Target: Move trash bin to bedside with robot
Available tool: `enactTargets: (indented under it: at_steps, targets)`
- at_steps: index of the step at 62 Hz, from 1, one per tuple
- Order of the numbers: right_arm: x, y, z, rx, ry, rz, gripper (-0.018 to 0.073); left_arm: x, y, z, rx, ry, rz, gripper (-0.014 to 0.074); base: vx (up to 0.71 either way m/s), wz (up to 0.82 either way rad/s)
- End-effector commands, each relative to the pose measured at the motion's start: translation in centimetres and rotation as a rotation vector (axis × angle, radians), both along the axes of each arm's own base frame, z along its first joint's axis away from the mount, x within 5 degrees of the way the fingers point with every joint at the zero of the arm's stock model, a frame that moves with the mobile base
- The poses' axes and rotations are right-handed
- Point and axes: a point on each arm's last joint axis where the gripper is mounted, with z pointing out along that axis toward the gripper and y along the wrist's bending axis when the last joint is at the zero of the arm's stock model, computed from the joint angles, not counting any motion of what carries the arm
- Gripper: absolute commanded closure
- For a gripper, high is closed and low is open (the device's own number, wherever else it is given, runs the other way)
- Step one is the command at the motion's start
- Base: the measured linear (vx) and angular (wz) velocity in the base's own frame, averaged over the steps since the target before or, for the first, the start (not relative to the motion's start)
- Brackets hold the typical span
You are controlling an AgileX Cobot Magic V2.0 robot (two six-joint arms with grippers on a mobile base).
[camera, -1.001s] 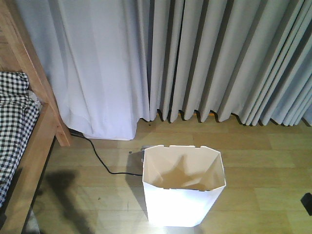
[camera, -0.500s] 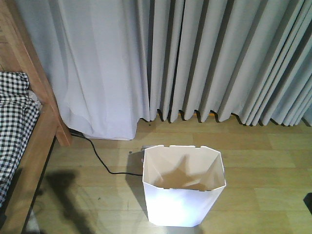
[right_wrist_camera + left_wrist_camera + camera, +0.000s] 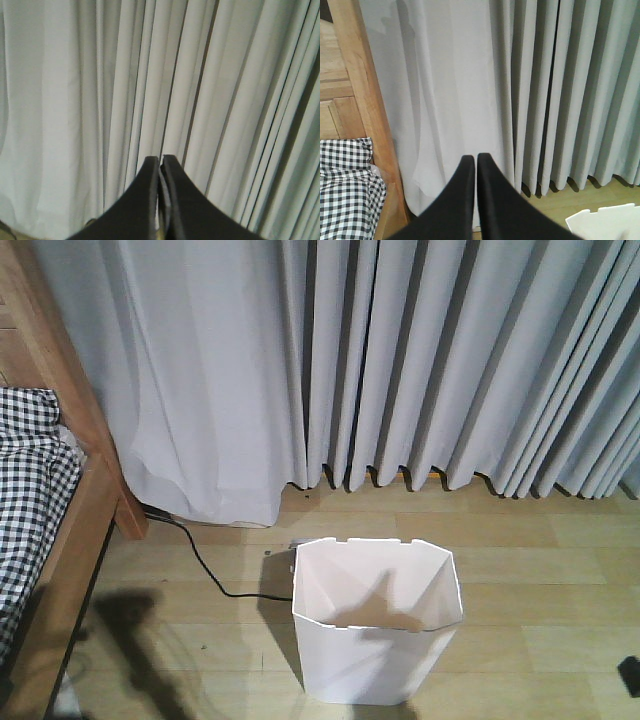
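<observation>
White thin-walled plastic trash bin point(image 3: 377, 625), rectangular with cut corners and small notches along the rim, stands upright on the light wooden plank floor point(image 3: 540, 570), open mouth up, nothing visible inside but shadow. It sits in front of the pale grey pleated curtains point(image 3: 420, 360), well apart from the bed's light-brown wooden frame point(image 3: 95, 475) at far left; black-and-white checked bedding point(image 3: 28, 480) lies on that frame. A loose black cable point(image 3: 205, 565) runs along the floor from the bed post toward the bin's back left corner. Left gripper point(image 3: 472, 165): black fingers pressed together at the tips, nothing between them, pointed at the curtain beside the bed post; a corner of the bin rim shows at the lower right of its wrist view. Right gripper point(image 3: 161, 167): fingers likewise closed tip to tip, holding nothing, facing curtain only. Neither gripper touches the bin. Handling judgement: bin looks light and empty, walls thin and likely to flex if squeezed; smooth plastic could slip in a small pinch. Best hold is probably a pinch over the rim wall near a cut corner, where the fold stiffens it, or a hook at a notch. Light enough to slide or lift, though it may tip or snag the cable if dragged left.
</observation>
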Motion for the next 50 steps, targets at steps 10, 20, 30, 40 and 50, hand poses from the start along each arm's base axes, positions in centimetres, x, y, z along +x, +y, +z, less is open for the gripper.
enactTargets:
  at_steps: [10, 20, 30, 40, 50]
  targets:
    - [0.4, -0.3, -2.3, 0.086, -0.081, -0.049, 0.0568, 0.0, -0.1, 0.1, -0.012, -0.063, -0.007, 0.0603, 0.00, 0.00]
    - [0.5, -0.6, -2.4, 0.081, -0.073, -0.101, 0.0568, 0.0, -0.1, 0.1, -0.012, -0.063, -0.007, 0.0603, 0.00, 0.00]
    - [0.5, -0.6, -2.0, 0.051, -0.117, -0.100, 0.0568, 0.0, -0.1, 0.1, -0.012, -0.063, -0.007, 0.0603, 0.00, 0.00]
    - [0.4, -0.6, -1.8, 0.047, -0.138, -0.102, 0.0568, 0.0, -0.1, 0.1, -0.012, -0.063, -0.007, 0.0603, 0.00, 0.00]
    - [0.5, -0.6, -2.1, 0.047, -0.114, -0.103, 0.0568, 0.0, -0.1, 0.1, -0.012, -0.063, -0.007, 0.0603, 0.00, 0.00]
